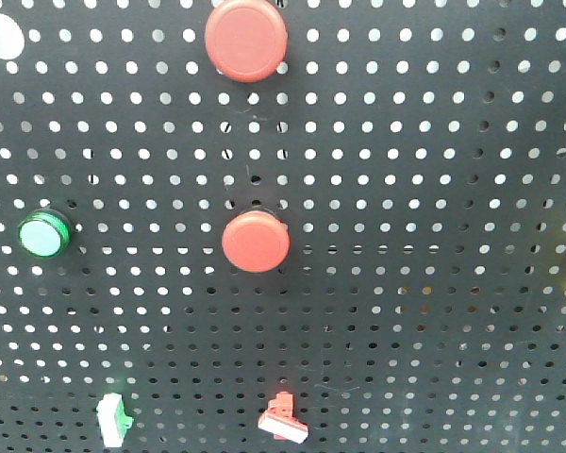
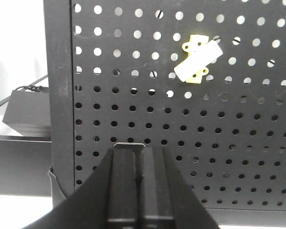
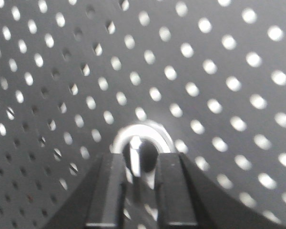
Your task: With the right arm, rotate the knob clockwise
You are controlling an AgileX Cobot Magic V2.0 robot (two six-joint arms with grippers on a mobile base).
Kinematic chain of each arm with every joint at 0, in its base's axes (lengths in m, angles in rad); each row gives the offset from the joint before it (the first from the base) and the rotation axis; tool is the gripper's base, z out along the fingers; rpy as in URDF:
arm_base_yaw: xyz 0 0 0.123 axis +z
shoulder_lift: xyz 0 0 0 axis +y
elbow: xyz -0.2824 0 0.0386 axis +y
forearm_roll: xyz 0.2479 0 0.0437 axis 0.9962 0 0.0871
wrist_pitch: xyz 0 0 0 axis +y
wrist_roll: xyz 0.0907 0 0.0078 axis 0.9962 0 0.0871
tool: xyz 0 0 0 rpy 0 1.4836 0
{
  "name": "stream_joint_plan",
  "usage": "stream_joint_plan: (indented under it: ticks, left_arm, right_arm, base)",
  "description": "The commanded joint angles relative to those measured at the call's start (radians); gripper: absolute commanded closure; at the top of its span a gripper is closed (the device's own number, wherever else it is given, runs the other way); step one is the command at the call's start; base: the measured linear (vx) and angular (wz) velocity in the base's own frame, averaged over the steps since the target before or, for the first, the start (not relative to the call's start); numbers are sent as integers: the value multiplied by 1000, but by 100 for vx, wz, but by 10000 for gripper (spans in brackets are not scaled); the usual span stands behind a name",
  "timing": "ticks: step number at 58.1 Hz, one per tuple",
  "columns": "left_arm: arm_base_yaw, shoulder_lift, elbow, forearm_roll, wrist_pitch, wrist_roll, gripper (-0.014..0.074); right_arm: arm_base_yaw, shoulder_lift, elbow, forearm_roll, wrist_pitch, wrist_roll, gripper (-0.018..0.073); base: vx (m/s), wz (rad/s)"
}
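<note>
Right fingers [image 3: 109, 191] clamp knob [image 3: 139, 153] on pegboard [image 3: 219, 71]; left fingers [image 2: 124, 186] closed.

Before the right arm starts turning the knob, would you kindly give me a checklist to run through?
1. The small black knob with silver collar centred in the right gripper: ok.
2. Its fingers pressing the knob: cannot tell.
3. Knob's starting angle: cannot tell, blurred.
4. The left gripper shut, holding nothing: ok.
5. Knob in the front camera's view: not ok.
</note>
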Motion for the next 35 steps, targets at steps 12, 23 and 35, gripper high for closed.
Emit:
stream_joint_plan:
  ticks: [12,23,35]
  left_arm:
    - [2,0,13,-8,-82,-6,603]
    - [2,0,13,-8,-82,-6,603]
    - [2,0,13,-8,-82,-6,603]
  right_arm:
    - [0,30,-23,11,-87,18,398]
    - [0,39,-23,11,-87,31,514]
    - [0,52,-23,8,-89,285,569]
  base:
    - [0,0]
    - [0,0]
    - [0,0]
